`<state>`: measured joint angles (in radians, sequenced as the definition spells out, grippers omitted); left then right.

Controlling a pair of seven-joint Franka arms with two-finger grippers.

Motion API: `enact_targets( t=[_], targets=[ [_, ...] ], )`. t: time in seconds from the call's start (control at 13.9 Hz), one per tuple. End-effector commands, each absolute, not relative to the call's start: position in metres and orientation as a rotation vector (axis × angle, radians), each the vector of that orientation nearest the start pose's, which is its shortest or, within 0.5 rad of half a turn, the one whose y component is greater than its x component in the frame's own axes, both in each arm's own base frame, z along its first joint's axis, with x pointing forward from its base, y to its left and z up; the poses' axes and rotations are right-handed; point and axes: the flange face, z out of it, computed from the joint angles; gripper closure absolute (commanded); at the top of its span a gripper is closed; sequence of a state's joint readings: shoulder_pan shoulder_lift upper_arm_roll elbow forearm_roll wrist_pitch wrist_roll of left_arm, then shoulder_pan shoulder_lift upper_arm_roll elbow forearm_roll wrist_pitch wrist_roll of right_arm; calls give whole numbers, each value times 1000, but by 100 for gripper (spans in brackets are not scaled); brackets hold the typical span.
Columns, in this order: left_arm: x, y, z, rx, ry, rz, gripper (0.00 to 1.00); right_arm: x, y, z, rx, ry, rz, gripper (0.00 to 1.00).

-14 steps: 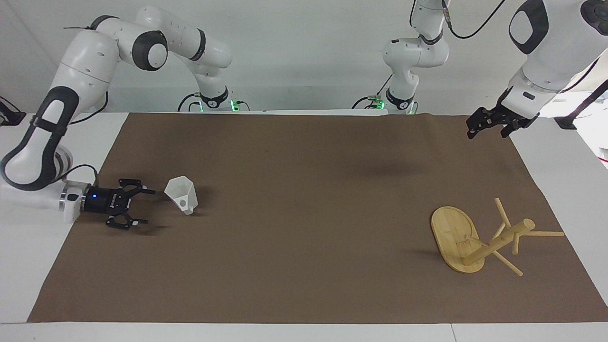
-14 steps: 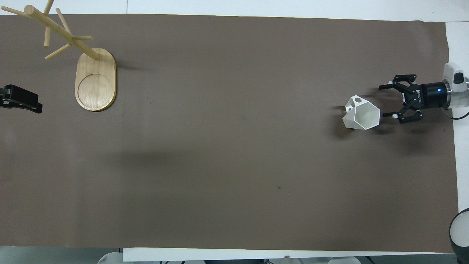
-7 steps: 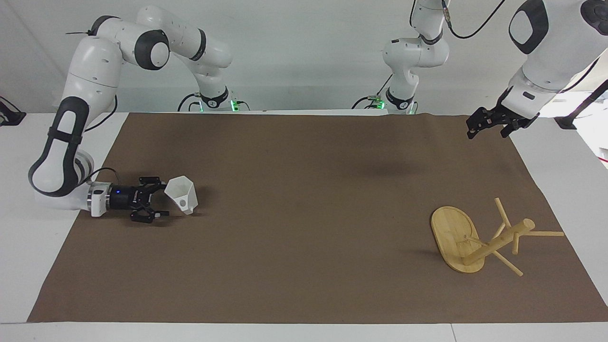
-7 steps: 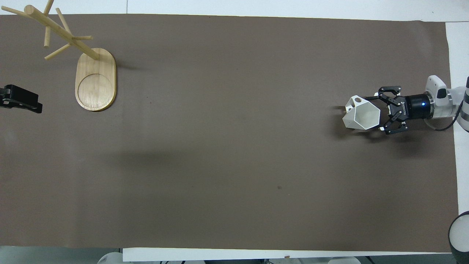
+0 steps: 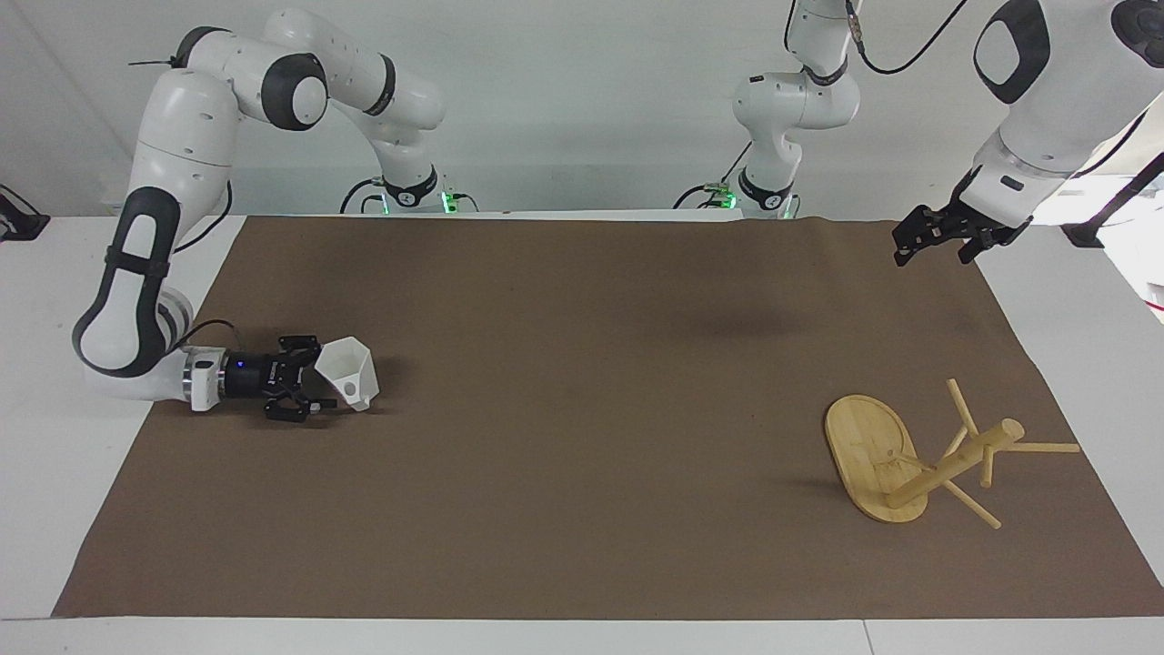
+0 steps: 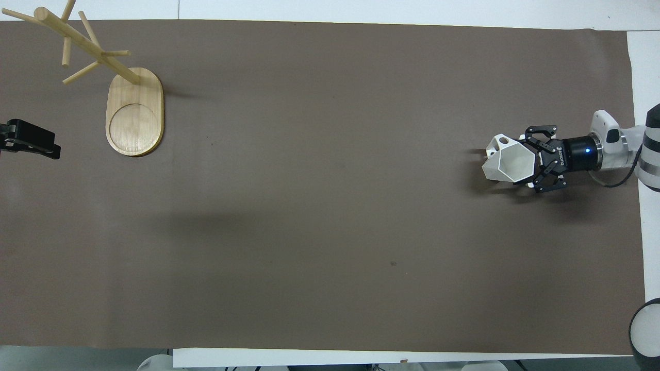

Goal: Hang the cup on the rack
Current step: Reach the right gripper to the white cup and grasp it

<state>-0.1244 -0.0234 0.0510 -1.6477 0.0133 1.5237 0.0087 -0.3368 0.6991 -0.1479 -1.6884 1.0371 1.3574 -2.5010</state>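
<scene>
White faceted plastic cup (image 5: pixel 348 371) sat on the brown paper-like table cover (image 5: pixel 582 509), toward the right arm's end of the table. Angular tapered walls, mouth facing straight up; an angular loop handle with a round hole showed in the overhead view (image 6: pixel 499 144). Surface looked matte and smooth.

Right gripper (image 5: pixel 309 387), black linkage fingers, lay low and level at the table surface, wrist with a small blue light. Its fingers were apart, one on each side of the cup's rim (image 6: pixel 509 164); fingertips reached the rim edges, whether they pressed it could not be told. Small white writing on the black gripper body, not readable.

Rack (image 5: pixel 918 459), light bamboo, stood toward the left arm's end of the table, well apart from the cup. Flat oval base with an inset ring seen from above (image 6: pixel 134 113), thick round post, thin dowel pegs sticking out at angles. Smooth wood grain finish.

Left gripper (image 5: pixel 937 238), black, hung in the air over about the middle of the cover's edge at its own end, waiting; fingers apart or together could not be told. In the overhead view only part of it showed at the edge (image 6: pixel 28 140).

White table (image 5: pixel 1073 309) showed around the cover's edges.
</scene>
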Motion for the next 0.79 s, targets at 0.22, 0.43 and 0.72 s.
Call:
enact_targets(
  t=[0.22, 0.43, 0.72],
  targets=[
    [531, -63, 598, -3102, 222, 156, 0, 553, -157, 199, -1332, -1433, -1019, 0],
    [531, -64, 598, -3102, 227, 151, 0, 553, -155, 199, -1330, -1433, -1018, 0],
    [530, -62, 597, -3101, 222, 163, 0, 553, -141, 199, -1309, -1430, -1021, 0]
  ],
)
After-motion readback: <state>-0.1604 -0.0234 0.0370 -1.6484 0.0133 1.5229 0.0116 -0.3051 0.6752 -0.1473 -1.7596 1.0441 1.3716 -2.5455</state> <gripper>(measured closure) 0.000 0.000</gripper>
